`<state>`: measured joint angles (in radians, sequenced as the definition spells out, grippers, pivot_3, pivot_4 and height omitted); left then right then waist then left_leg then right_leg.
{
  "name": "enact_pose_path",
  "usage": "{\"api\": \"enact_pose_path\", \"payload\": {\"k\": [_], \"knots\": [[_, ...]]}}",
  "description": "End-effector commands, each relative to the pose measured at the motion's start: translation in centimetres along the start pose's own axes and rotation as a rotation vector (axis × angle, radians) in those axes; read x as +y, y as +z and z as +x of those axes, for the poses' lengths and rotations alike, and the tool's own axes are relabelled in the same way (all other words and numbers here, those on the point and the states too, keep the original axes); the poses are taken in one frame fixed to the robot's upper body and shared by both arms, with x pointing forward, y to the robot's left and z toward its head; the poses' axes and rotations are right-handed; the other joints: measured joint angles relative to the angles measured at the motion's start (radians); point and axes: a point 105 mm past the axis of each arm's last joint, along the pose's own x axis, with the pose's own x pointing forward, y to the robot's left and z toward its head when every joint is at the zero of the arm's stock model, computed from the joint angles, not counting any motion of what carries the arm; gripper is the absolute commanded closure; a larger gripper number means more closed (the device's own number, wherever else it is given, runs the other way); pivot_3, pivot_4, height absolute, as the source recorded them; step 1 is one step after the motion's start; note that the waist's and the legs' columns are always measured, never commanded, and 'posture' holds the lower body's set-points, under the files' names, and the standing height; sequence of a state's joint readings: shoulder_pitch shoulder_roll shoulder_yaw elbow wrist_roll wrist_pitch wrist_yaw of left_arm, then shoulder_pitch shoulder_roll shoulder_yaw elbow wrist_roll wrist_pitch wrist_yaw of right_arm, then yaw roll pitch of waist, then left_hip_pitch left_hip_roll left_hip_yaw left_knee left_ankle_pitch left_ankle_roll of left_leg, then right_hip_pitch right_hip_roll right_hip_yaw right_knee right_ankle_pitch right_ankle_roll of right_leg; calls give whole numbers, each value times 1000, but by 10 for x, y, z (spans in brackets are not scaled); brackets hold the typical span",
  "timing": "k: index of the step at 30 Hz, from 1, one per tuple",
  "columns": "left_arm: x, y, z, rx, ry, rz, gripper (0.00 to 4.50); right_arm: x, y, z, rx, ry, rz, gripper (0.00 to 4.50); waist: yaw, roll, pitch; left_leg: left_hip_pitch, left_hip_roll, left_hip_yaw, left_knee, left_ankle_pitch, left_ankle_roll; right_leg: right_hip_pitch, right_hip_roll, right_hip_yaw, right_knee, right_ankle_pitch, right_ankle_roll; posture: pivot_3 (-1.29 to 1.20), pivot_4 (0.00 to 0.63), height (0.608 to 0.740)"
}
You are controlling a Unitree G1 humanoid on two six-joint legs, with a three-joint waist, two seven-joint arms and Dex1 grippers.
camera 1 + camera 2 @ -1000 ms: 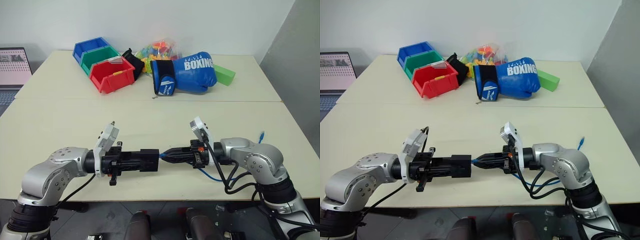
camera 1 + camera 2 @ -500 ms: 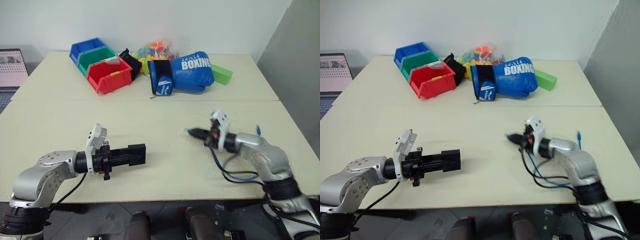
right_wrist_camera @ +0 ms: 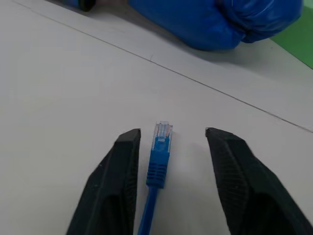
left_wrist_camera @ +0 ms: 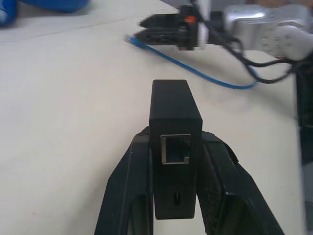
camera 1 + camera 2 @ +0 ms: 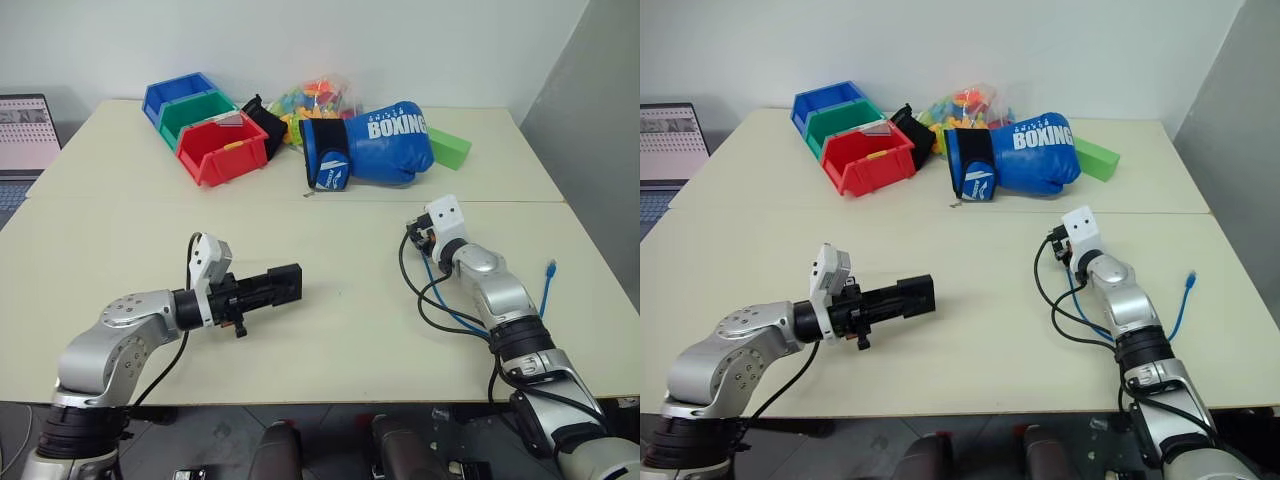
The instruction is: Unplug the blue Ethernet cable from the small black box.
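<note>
A: Where was the blue Ethernet cable (image 3: 157,161)?

B: Unplugged. The right wrist view showed its clear-blue plug lying on the cream table (image 5: 350,330) between the right gripper (image 3: 172,134)'s spread black fingers, close beside one and gripped by neither. From the head, the thin cord looped beside that arm, its far plug near the table's right edge.

A: And the small black box (image 4: 175,117)?

B: A matte, squarish block pinched between the left gripper (image 4: 176,147)'s fingers. The left wrist view showed its square port empty, which the head views could not.

A: Beyond them?

B: A glossy boxing glove (image 5: 375,150) and plastic bins (image 5: 205,130) at the back.
</note>
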<state>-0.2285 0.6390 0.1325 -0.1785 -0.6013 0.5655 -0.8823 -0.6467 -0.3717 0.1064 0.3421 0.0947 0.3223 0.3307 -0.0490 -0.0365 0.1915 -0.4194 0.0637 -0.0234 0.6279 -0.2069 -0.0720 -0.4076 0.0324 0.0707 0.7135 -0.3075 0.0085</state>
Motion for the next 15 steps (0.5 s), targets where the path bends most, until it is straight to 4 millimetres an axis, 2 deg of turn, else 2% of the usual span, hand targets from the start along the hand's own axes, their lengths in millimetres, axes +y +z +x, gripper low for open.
{"api": "enact_pose_path", "payload": {"k": [1,2,4,6,9,15], "knots": [[47,25,-5,-108,312,156,3711,14,46,-22,-148,173,-20,1356,3,0,0,0,0,0,0,0,0,0,0,0,0,0,0,0,150,740],[59,27,-6,-120,384,195,3711,27,52,-30,-164,259,-14,948,4,0,0,0,0,0,0,0,0,0,0,0,0,0,0,0,150,740],[80,29,-9,-141,520,260,3711,56,65,-49,-196,454,-19,466,3,0,0,1,0,0,0,0,0,1,1,0,0,0,0,0,150,740],[91,28,-9,-163,582,280,3711,75,74,-64,-209,574,-23,17,2,0,0,1,0,0,0,0,0,1,1,0,0,0,0,0,150,740],[100,21,-5,-177,630,298,3711,93,85,-76,-219,658,-27,17,2,0,0,1,0,0,0,0,0,1,0,-1,0,0,0,0,150,740],[113,-8,-3,-167,687,230,3711,116,89,-80,-204,714,-52,17,9,0,0,1,0,0,1,0,0,1,0,-3,0,1,0,0,150,740]]}}
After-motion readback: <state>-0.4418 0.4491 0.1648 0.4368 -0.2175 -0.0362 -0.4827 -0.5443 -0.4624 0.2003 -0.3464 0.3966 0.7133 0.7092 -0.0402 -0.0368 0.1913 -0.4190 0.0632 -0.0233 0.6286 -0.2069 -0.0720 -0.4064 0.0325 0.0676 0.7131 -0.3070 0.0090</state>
